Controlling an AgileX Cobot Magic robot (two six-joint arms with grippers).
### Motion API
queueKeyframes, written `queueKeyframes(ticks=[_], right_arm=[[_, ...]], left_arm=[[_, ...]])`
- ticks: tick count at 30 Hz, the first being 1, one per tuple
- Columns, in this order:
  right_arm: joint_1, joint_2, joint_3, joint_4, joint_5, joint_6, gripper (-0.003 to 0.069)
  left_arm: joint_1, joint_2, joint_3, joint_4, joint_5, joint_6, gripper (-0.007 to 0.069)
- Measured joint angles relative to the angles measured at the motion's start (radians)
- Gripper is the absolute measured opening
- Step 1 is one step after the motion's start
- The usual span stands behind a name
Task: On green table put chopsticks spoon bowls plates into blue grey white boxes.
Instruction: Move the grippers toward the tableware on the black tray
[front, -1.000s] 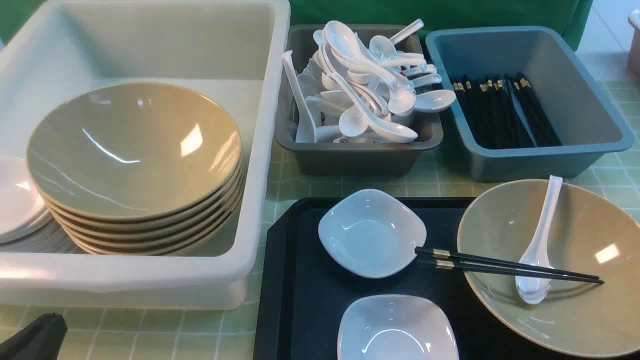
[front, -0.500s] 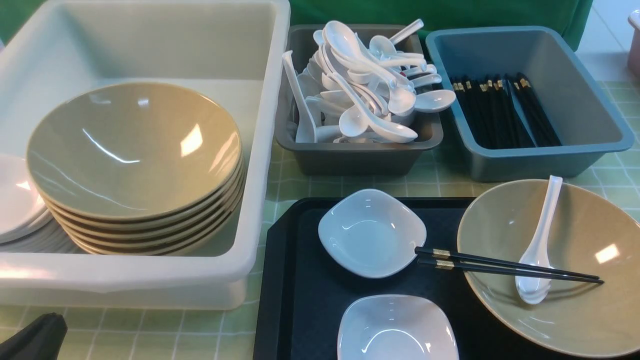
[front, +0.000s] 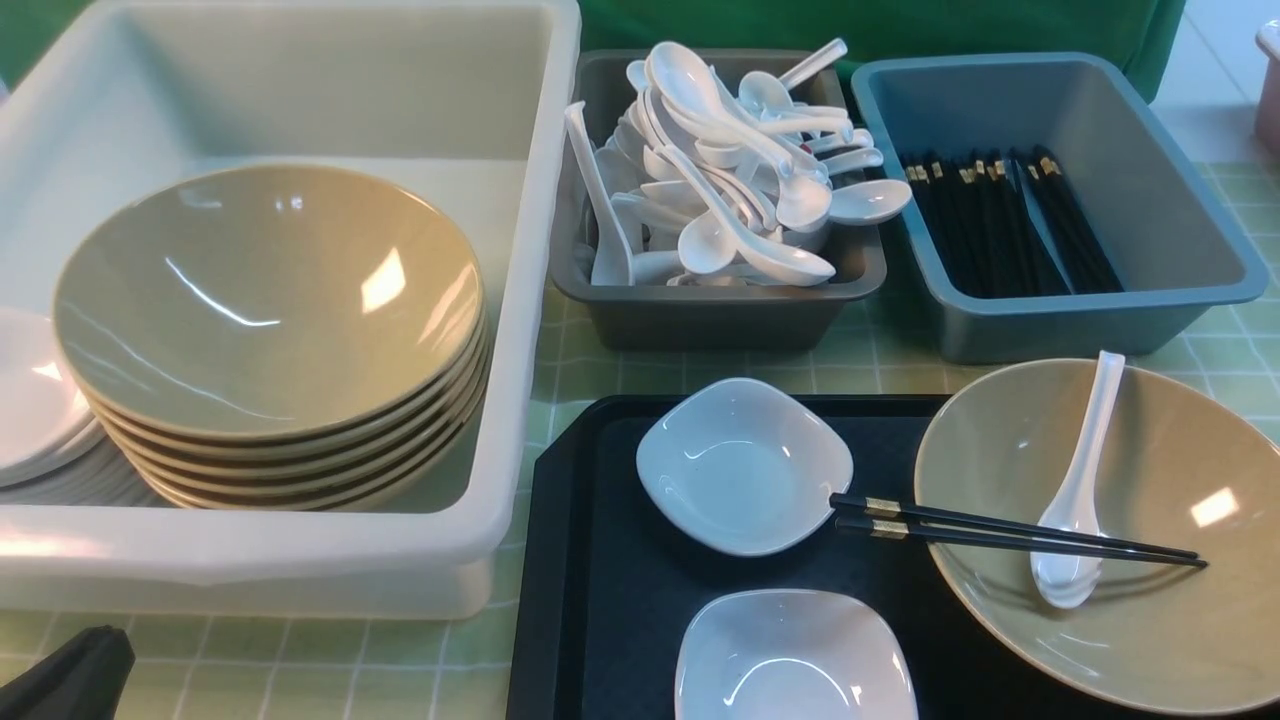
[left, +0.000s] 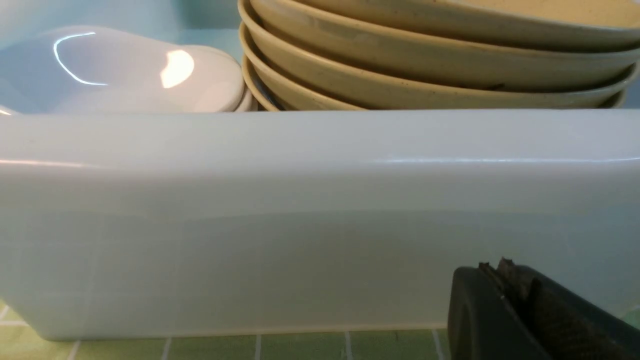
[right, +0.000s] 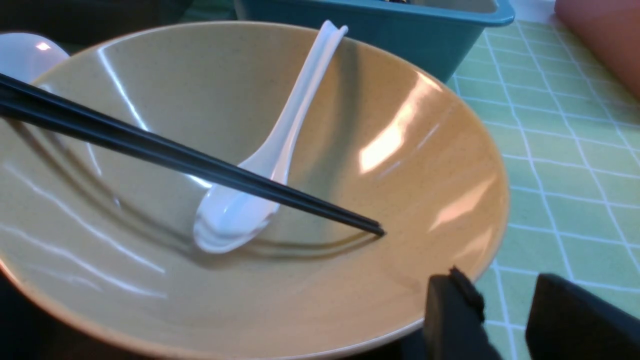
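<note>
A tan bowl (front: 1150, 620) sits on the right of a black tray, holding a white spoon (front: 1075, 500) with black chopsticks (front: 1010, 530) laid across it. Two small white square plates (front: 745, 465) (front: 795, 655) lie beside it. The white box (front: 300, 555) holds stacked tan bowls (front: 270, 300) and white plates (front: 30, 400). Spoons fill the grey box (front: 700, 315), and chopsticks lie in the blue box (front: 1080, 320). My left gripper (left: 500, 270) is shut and empty, low before the white box's wall (left: 300, 225). My right gripper (right: 505, 295) is open at the bowl's rim (right: 465, 270), holding nothing.
The black tray (front: 600, 560) lies on the green checked tablecloth (front: 300, 670) in front of the grey and blue boxes. A pink container's edge (front: 1268, 90) shows at the far right. The left gripper's black tip (front: 70, 675) shows at the front view's lower left corner.
</note>
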Motion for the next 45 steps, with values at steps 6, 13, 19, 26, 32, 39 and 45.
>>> queueKeyframes(ticks=[6,13,19,26,32,39,45], right_arm=[[0.000,0.000,0.000,0.000,0.000,0.000,0.0236],[0.000,0.000,0.007,0.000,-0.042,-0.001,0.0236],[0.000,0.000,0.023,0.000,-0.263,0.025,0.0236],[0.000,0.000,0.023,0.000,-0.677,0.259,0.0236],[0.000,0.004,-0.020,0.007,-0.869,0.451,0.0236],[0.000,0.182,-0.438,0.009,-0.663,0.483,0.0236],[0.000,0.422,-0.771,0.009,-0.170,0.289,0.0236]], left_arm=[[0.000,0.000,0.000,0.000,0.000,0.000,-0.0001],[0.000,0.000,0.003,-0.020,-0.081,-0.022,-0.0001],[0.000,0.000,0.003,-0.152,-0.406,-0.142,-0.0001],[0.000,0.000,0.003,-0.228,-0.716,-0.264,-0.0001],[0.000,0.002,-0.146,-0.210,-0.773,-0.397,-0.0001],[0.000,0.212,-0.599,-0.110,-0.431,-0.412,-0.0001],[0.000,0.515,-0.822,-0.020,0.090,-0.381,-0.0001]])
